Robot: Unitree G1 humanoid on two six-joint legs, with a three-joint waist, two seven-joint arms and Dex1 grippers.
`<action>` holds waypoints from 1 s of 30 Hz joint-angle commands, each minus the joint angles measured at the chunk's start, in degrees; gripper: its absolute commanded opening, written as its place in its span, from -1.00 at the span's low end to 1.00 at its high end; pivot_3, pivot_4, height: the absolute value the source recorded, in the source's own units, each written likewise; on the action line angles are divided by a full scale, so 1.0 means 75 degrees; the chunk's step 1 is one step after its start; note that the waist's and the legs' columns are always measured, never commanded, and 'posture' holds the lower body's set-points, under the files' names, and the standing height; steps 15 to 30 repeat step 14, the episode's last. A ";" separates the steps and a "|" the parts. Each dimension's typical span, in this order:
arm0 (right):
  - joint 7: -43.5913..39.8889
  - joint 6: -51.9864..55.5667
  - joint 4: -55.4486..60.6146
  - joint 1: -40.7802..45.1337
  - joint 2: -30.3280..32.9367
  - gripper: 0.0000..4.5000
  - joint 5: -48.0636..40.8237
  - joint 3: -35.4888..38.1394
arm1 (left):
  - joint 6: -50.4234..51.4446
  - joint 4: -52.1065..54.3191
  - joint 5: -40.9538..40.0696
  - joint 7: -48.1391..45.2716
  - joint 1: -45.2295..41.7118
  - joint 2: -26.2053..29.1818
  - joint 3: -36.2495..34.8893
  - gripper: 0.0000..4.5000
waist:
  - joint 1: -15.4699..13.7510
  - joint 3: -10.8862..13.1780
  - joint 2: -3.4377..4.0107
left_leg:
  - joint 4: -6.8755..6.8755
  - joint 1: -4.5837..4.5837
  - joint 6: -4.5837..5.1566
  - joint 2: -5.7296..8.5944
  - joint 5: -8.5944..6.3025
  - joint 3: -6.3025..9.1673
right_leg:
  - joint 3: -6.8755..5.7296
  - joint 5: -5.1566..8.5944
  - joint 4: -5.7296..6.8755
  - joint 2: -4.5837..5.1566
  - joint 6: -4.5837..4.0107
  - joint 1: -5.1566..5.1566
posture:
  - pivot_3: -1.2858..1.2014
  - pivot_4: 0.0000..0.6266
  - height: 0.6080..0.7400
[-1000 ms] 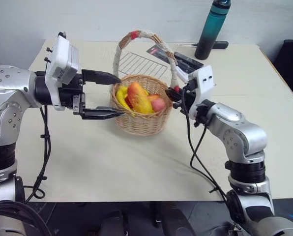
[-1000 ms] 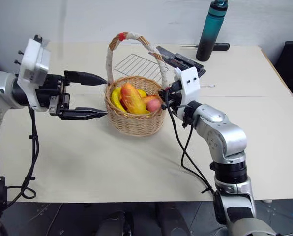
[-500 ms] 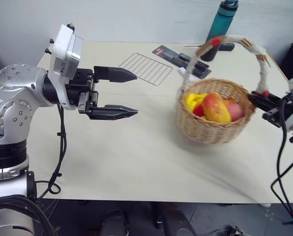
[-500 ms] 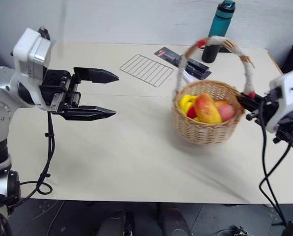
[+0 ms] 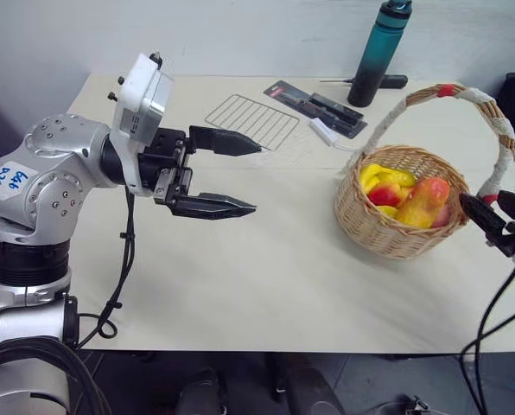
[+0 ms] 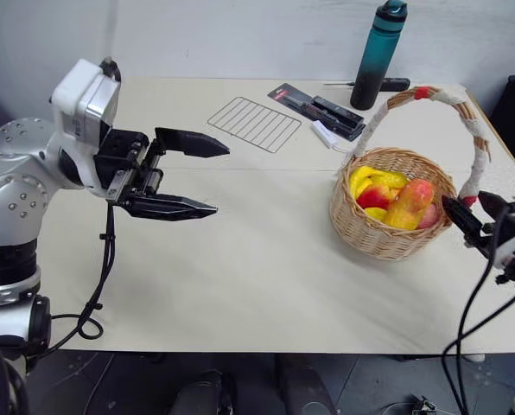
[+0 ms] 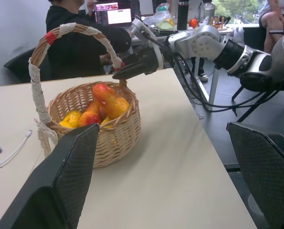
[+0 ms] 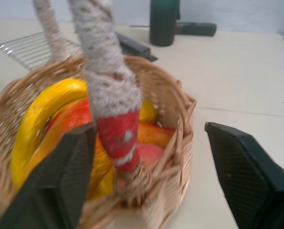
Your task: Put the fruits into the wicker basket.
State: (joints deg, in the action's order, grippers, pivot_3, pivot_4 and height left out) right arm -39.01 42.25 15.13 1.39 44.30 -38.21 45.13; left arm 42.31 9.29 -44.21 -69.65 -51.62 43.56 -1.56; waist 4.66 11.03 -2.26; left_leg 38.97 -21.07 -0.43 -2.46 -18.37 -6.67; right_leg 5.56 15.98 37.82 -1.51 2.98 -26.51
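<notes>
Right pincer [image 6: 473,218] sits released just beside the wicker basket [image 6: 387,233], fingers straddling the handle's red end; your left pincer [image 6: 188,177] hangs spread wide over bare desk [image 6: 266,277], well apart. Fruits [image 6: 387,197] lie inside the basket. Behind it you've got a wire rack [image 6: 256,124], black packet [image 6: 320,110] and teal bottle [image 6: 378,54].

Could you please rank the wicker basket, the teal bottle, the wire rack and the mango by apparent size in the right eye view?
1. wicker basket, handle included
2. wire rack
3. teal bottle, though it stands farther back, so this is unsure
4. mango
</notes>
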 commanded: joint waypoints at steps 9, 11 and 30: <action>-0.5242 0.0536 -0.2876 -0.2638 0.3719 0.98 -0.0029 0.3451 | -0.0167 -0.0369 -0.0065 -0.0398 -0.0206 0.0075 -0.0351 1.00 | 0.0081 0.0017 -0.0034 | -0.0014 0.0115 0.0065 0.0000 -0.0043 0.0010 | -0.0005 0.0007 -0.0073 -0.0006 0.0030 0.0149 | 0.03 -0.52 1.00; -0.5405 0.0574 -0.2985 -0.2375 0.3878 0.98 -0.0129 0.3317 | -0.0216 -0.0405 -0.0024 -0.0184 -0.0192 -0.0053 -0.0400 1.00 | 0.0088 0.0017 -0.0034 | -0.0018 0.0126 0.0069 -0.0003 -0.0052 0.0010 | -0.0005 0.0004 -0.0093 -0.0007 0.0038 0.0168 | 0.03 -0.52 1.00; -0.5378 0.0601 -0.2657 -0.1990 0.3782 0.98 -0.0252 0.2831 | -0.0326 -0.0249 0.0020 -0.0002 0.0018 -0.0172 -0.0402 1.00 | 0.0077 0.0016 -0.0033 | -0.0020 0.0121 0.0070 -0.0004 -0.0053 0.0011 | -0.0006 -0.0001 -0.0097 -0.0007 0.0041 0.0167 | 0.03 -0.52 1.00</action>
